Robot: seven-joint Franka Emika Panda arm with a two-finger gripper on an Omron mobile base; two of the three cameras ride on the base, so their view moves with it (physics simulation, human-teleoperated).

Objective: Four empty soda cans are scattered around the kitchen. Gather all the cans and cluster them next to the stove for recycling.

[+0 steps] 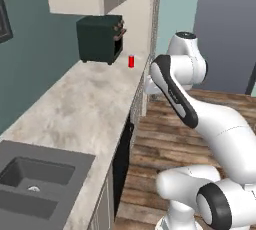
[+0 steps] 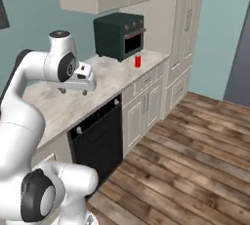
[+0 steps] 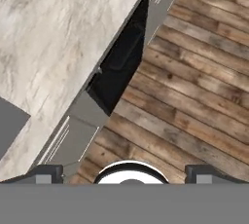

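Red soda can (image 2: 137, 61) upright on counter (image 2: 73, 104) before dark oven (image 2: 119, 35).

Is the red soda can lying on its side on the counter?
No, the red soda can stands upright on the counter, just in front of the dark toaster oven.

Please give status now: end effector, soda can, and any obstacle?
End effector open, empty, above counter edge. Red soda can upright on counter, beside dark toaster oven, far ahead. Nothing standing between.
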